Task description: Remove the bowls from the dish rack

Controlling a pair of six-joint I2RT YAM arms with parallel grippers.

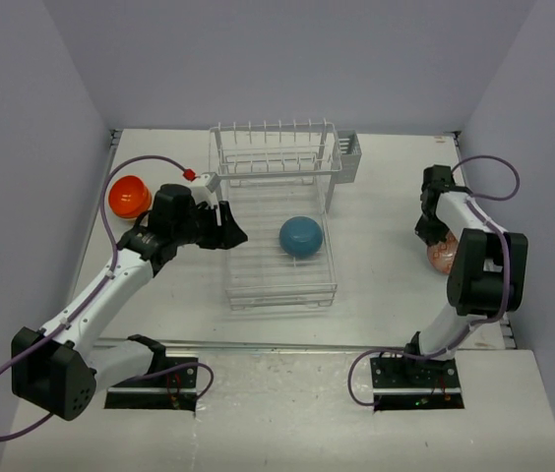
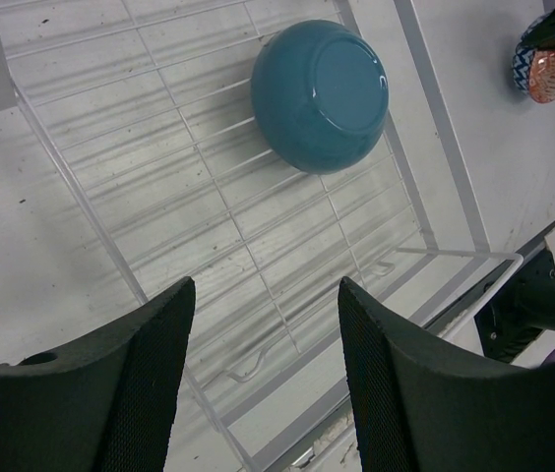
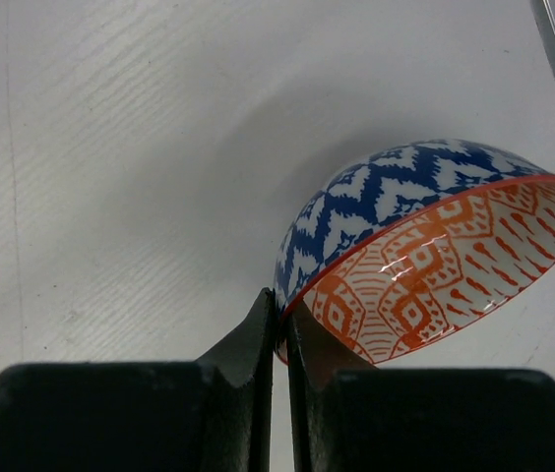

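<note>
At the middle of the overhead view stands one white wire dish rack (image 1: 279,295), with a single grey caddy (image 1: 348,155) hooked on its upper-right corner. I count three bowls. One teal bowl (image 1: 300,236) sits on the rack's flat tray. One orange bowl (image 1: 128,196) sits on the bench (image 1: 376,206) at the upper left. One patterned bowl (image 1: 442,254) is at the right edge, half under the right arm (image 1: 474,261). The left arm (image 1: 100,295) stretches diagonally from the lower left, its left tool (image 1: 236,234) over the rack's left rim and pointing toward the teal bowl. The right arm is folded back on itself, wrist above the patterned bowl. The bench is white and scuffed, and pale grey walls (image 1: 277,59) close it in on three sides.

In the left wrist view, the two dark fingers (image 2: 150,374) stand well apart with nothing between them. The teal bowl lies upside down on the tray wires in the upper centre, clear of the fingers. The patterned bowl peeks in at the upper right corner.

In the right wrist view, the right tool (image 3: 282,313) is pinched tight on the patterned bowl's rim. The bowl is tilted, blue-and-white zigzags outside and orange pattern inside. I cannot tell whether its underside touches the bench.
</note>
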